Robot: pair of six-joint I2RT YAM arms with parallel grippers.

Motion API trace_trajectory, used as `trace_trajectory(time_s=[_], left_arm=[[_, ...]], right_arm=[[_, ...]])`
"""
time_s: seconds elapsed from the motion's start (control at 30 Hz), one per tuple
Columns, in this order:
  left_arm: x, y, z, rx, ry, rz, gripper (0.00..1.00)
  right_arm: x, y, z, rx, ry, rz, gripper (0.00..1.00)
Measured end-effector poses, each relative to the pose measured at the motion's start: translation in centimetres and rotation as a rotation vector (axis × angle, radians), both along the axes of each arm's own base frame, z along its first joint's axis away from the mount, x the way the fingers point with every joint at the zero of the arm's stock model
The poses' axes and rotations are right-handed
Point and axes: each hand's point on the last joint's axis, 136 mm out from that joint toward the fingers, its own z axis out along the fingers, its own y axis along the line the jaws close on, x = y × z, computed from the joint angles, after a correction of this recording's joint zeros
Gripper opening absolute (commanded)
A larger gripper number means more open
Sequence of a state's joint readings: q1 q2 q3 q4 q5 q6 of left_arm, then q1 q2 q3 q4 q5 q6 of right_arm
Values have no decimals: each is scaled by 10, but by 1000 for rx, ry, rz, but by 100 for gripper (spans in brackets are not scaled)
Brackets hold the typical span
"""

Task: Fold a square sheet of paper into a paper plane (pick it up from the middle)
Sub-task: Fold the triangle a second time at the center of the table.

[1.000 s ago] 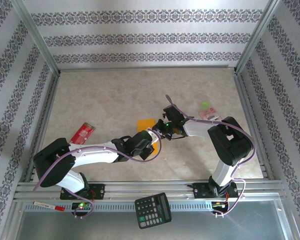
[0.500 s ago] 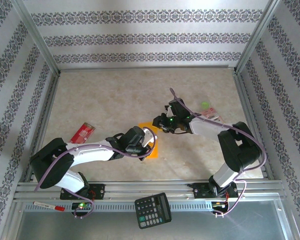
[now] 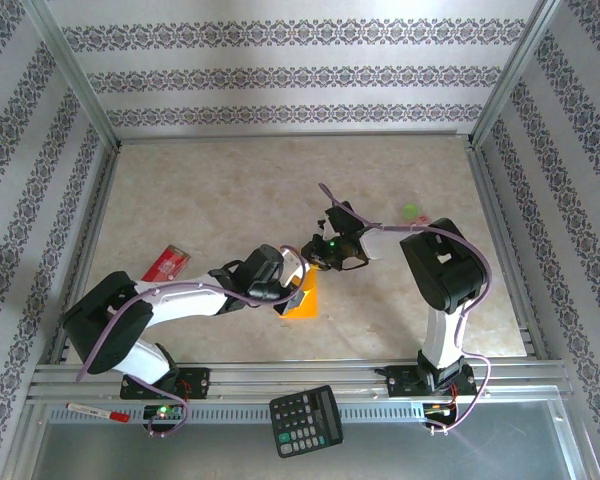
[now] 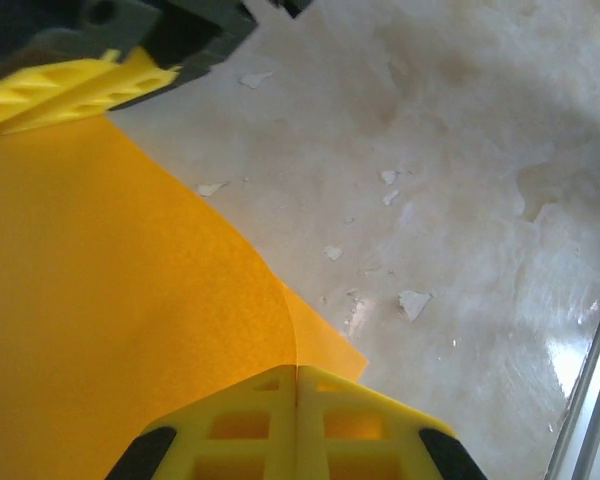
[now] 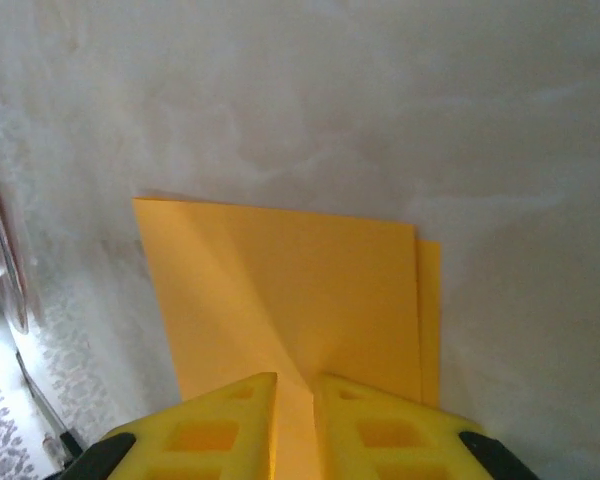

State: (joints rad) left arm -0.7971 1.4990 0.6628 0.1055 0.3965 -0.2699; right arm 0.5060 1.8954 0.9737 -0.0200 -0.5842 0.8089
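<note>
As left hand [image 4: 297, 385] pinches paper, right hand [image 5: 295, 390] is open on it

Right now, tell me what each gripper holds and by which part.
The left gripper holds the square sheet of paper by its edge near a corner; the right gripper holds nothing, its parted fingers on the paper.

I get the top camera from above and behind the arm bases, looking down over the whole table [image 3: 200, 190]. Left wrist cam sits right behind the left gripper [image 4: 297, 375], right wrist cam behind the right gripper [image 5: 295, 385]. Both are very close and tipped at the tabletop. All three share the square sheet of paper [image 3: 306, 300].
</note>
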Motion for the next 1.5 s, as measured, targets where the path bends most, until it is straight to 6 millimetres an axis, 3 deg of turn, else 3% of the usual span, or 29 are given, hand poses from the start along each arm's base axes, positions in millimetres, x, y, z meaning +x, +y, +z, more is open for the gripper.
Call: trace_trajectory(time_s=[0.33, 0.83, 1.5], left_arm=[[15, 17, -15, -22, 113, 70, 0], [30, 32, -20, -29, 148, 124, 0], [33, 41, -32, 22, 175, 158, 0]], right_arm=[[-2, 2, 1, 9, -25, 44, 20], [-2, 3, 0, 13, -27, 51, 20], [-3, 3, 0, 13, -27, 51, 20]])
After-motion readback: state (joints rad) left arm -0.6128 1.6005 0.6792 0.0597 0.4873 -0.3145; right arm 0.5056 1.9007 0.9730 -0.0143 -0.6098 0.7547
